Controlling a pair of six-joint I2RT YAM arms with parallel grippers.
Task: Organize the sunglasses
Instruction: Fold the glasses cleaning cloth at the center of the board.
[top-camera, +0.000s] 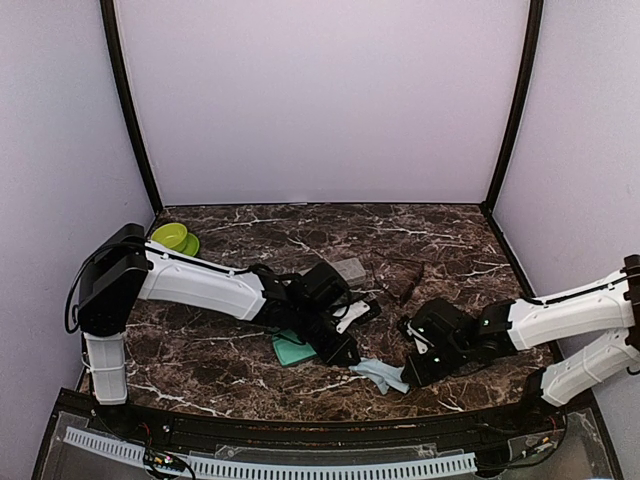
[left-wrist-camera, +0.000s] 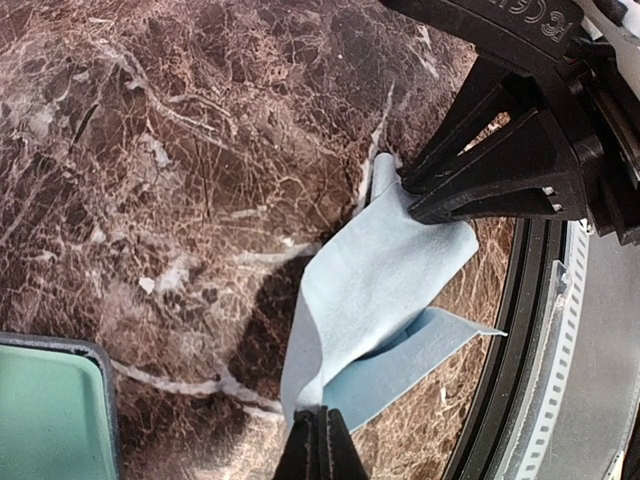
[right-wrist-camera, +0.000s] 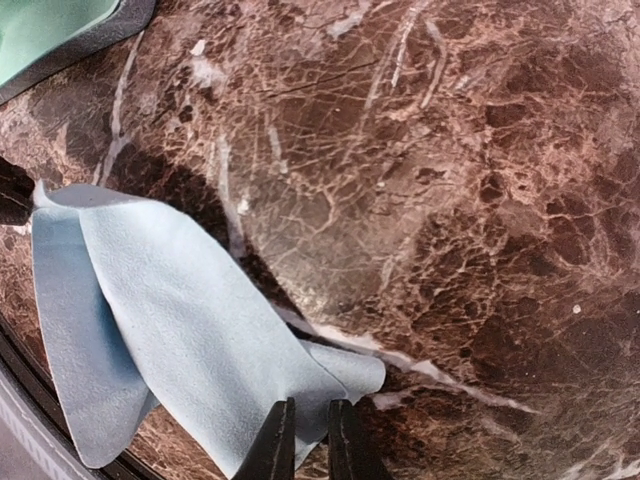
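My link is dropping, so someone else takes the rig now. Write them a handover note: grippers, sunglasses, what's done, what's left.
Left gripper: shut on one corner of the cloth.
Right gripper: still closing on the opposite corner, so only the left arm holds the cloth near the front edge.
Sunglasses: a dark shape mid-table may be one pair. I cannot make out the other.
Cases: teal case beside the left gripper, grey case behind it.
Done: no glasses visibly in a case.
Left: probably deal with the cloth, then put both pairs away.
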